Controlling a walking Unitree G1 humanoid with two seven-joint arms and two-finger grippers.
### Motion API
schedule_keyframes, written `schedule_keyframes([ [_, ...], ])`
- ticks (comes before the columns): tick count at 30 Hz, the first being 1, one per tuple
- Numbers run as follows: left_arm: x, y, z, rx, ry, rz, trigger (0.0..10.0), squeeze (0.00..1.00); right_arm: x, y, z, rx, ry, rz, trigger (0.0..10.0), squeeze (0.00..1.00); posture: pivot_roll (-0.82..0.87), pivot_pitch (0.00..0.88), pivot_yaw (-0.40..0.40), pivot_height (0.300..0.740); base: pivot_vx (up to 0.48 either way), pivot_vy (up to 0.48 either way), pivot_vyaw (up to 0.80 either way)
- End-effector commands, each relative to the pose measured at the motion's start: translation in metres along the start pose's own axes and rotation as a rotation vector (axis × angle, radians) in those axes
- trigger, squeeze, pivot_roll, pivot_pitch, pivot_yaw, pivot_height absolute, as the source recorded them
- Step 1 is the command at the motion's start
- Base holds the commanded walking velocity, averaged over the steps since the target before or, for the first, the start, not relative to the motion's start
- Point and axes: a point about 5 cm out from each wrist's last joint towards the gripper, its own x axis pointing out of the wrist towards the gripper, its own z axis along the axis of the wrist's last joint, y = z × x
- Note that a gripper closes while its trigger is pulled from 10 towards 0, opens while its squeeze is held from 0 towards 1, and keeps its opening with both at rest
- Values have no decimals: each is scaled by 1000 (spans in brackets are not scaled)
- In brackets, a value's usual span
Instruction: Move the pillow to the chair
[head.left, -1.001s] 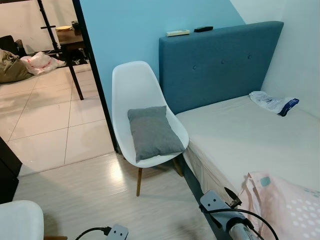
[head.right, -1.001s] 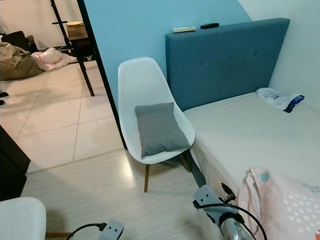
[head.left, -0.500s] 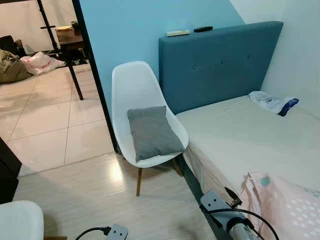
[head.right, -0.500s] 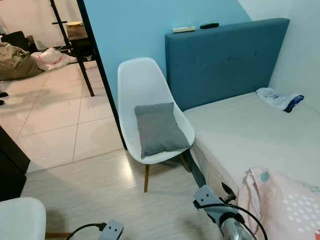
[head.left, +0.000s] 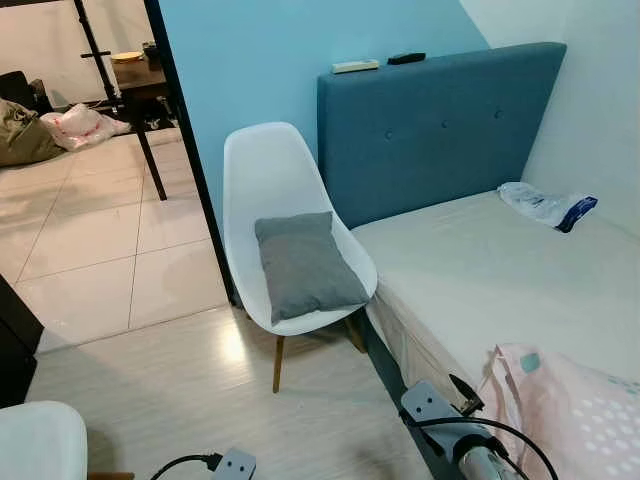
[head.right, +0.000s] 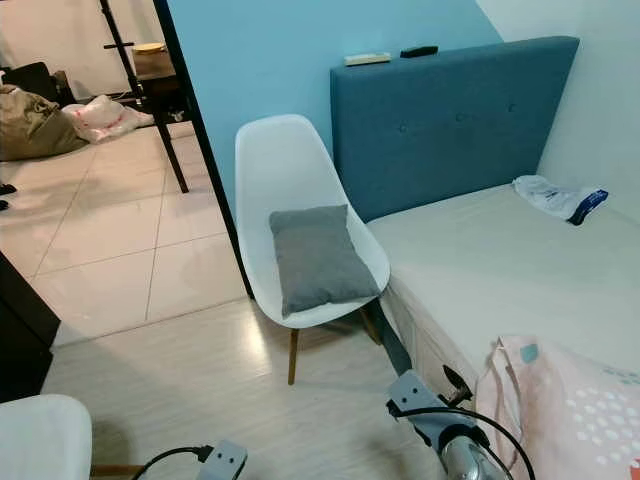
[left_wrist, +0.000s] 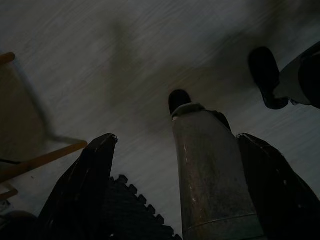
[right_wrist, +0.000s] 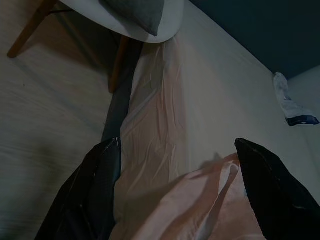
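Looks done to me: the grey pillow (head.left: 305, 264) sits on the white chair (head.left: 272, 180) seat beside the bed (head.left: 500, 270), leaning into the backrest. Left hand (left_wrist: 175, 190) and right hand (right_wrist: 175, 190) both hang low, fingers spread, holding nothing.

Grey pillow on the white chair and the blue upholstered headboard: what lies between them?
Only the white plastic chair's curved side rim and a narrow gap lie between the grey fabric pillow and the blue upholstered headboard, as the left eye view shows.

pale wood floor (head.left: 190, 390), light blue wall (head.left: 260, 60), blue headboard (head.left: 440, 120), tiled room (head.left: 90, 220) beyond
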Motion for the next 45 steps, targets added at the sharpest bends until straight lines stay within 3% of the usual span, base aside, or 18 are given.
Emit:
schedule_keyframes([
  [1, -1, 6, 0, 0, 5, 15, 10000, 0, 0, 2, 2, 17, -11, -9, 10000, 0, -114, 0, 8, 740, 0, 0, 0],
  [17, -2, 9, -1, -18, 7, 28, 10000, 0, 3, 2, 6, 17, -12, -8, 10000, 0, -121, 0, 6, 740, 0, 0, 0],
  [24, 0, 7, 5, -66, -16, 33, 10000, 0, 5, 0, 7, 17, -7, -8, 10000, 0, -83, 0, 6, 740, 0, 0, 0],
  [45, 0, 6, 10, -69, -24, 34, 10000, 0, 9, -9, 7, 15, 8, -10, 10000, 0, -66, 0, 10, 740, 0, 0, 0],
])
